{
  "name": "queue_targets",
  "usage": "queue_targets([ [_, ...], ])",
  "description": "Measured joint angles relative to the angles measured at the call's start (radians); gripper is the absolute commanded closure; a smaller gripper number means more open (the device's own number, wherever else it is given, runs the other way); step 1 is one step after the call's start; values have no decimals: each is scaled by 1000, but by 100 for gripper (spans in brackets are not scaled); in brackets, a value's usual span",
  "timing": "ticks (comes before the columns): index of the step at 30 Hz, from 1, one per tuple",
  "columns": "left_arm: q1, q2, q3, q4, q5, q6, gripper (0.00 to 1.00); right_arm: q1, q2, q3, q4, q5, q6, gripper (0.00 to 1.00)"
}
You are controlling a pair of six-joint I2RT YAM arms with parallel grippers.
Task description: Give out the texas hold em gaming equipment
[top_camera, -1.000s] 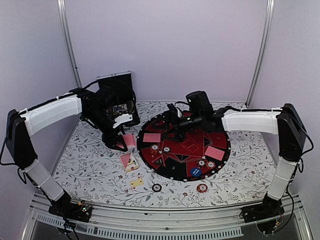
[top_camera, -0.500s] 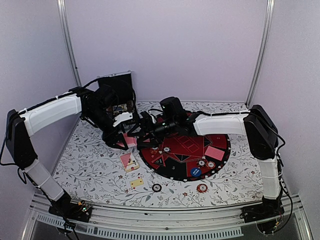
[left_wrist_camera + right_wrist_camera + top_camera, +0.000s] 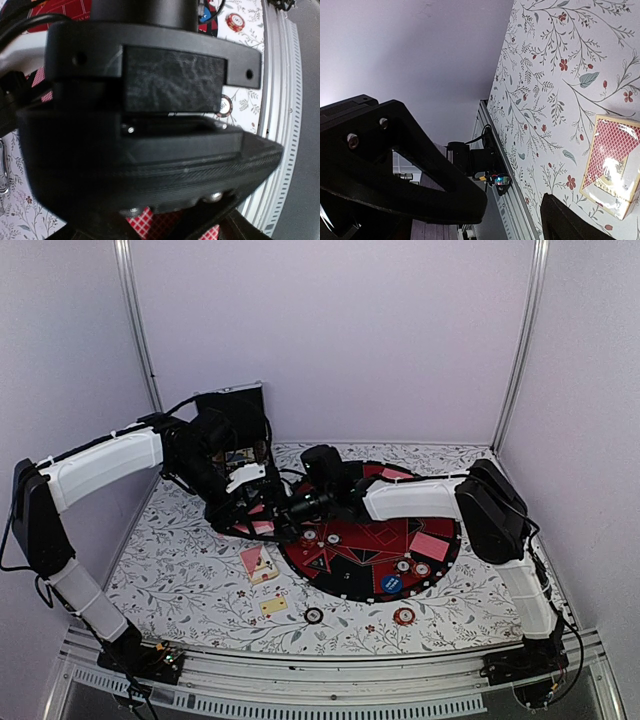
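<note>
Floral tabletop (image 3: 170, 570): both arms crowd the left rim of the round mat (image 3: 378, 532). Right gripper (image 3: 283, 511) gapes empty; whether the left gripper (image 3: 242, 524) grips cannot be told, its lens blocked. Deck (image 3: 258, 565) lies just off the mat's near-left edge, bare cloth beyond.

Glossy paper deck (image 3: 612, 165), matt floral table cover (image 3: 545, 75), smooth white plastic arm shells (image 3: 105, 465)
</note>
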Motion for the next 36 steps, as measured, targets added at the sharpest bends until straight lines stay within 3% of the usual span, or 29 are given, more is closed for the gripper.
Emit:
queue_targets([
  [6, 0, 0, 0, 0, -1, 0, 98, -5, 1, -3, 25, -7, 15, 31],
  [18, -4, 2, -1, 2, -9, 0, 98, -57, -78, -146, 94, -9, 19, 37],
  [27, -4, 2, -1, -3, -29, 0, 98, -72, -105, -166, 102, -25, 6, 73],
  [36, -4, 2, -4, -3, -32, 1, 98, -94, -148, -211, 100, -30, 2, 85],
])
